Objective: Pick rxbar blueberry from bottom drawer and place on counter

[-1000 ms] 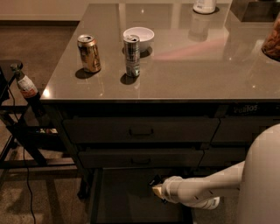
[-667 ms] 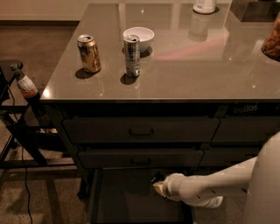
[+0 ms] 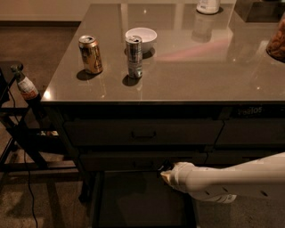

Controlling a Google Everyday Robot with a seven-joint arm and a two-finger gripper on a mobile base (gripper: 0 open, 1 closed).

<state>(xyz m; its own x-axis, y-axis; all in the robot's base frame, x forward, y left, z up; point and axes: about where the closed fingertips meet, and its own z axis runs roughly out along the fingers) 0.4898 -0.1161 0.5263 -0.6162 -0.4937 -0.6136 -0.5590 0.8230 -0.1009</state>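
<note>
The bottom drawer (image 3: pixel 133 205) stands pulled open below the two handled drawers, and its flat interior is dark. I cannot see the rxbar blueberry in it. My gripper (image 3: pixel 165 169) is on a white arm reaching in from the right. It sits over the drawer's back right part, just below the middle drawer front. The counter (image 3: pixel 196 67) is a glossy grey-brown slab above the drawers.
On the counter stand a gold can (image 3: pixel 91 54), a silver can (image 3: pixel 134 57) and a white bowl (image 3: pixel 141 38). A white container (image 3: pixel 208 6) and a bag of snacks (image 3: pixel 277 40) sit at the back right. A black stand with a bottle (image 3: pixel 26 87) is at the left.
My gripper has risen from lower in the drawer towards the middle drawer front and shifted slightly right. The arm has lifted with it.
</note>
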